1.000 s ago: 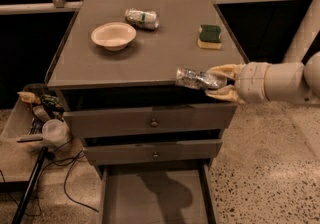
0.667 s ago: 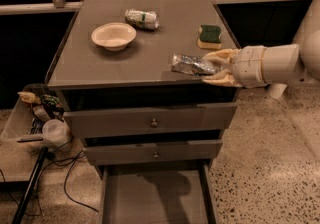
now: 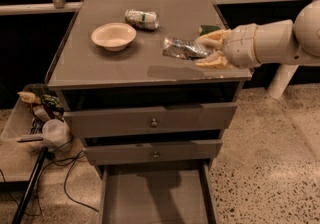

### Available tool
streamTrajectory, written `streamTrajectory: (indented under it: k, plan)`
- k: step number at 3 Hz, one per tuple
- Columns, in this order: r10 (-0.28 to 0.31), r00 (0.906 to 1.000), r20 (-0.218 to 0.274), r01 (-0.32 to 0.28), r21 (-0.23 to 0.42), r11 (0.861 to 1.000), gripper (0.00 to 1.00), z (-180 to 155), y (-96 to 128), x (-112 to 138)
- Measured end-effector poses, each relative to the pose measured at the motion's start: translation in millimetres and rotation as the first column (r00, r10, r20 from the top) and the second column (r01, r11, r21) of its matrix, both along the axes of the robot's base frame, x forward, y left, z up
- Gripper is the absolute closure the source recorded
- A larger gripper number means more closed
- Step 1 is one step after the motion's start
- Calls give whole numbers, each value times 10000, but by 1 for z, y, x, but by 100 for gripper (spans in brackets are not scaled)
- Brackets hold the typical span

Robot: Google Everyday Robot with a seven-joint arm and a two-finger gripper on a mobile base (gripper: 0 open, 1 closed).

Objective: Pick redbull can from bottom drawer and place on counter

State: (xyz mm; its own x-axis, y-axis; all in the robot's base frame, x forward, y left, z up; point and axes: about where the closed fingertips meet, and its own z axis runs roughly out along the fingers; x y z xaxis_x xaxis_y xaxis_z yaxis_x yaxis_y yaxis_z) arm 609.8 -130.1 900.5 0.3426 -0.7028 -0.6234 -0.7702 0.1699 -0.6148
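Observation:
My gripper [image 3: 202,50] reaches in from the right over the counter [image 3: 100,68]. It is shut on the redbull can [image 3: 180,48], a slim silver can held lying sideways a little above the counter's right half, its shadow on the surface below. The bottom drawer [image 3: 155,198] is pulled open at the foot of the cabinet and shows a bare grey tray.
On the counter stand a cream bowl [image 3: 114,36] at left, a silver can with a green band [image 3: 142,19] lying at the back, and a green sponge [image 3: 207,29] partly hidden behind my gripper. A bin of clutter [image 3: 37,118] and cables sit left of the cabinet.
My gripper has carried the can leftward and further over the counter, from the right front edge toward its middle.

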Motion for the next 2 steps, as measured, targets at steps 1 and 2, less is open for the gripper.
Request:
streamTrajectory:
  k: [1,2]
  plan:
    - [-805,9966,-179,804,-94,9967,100,-1,11,9]
    - [-1438,9881,-538,1453,257,9891,100,-8,20,25]
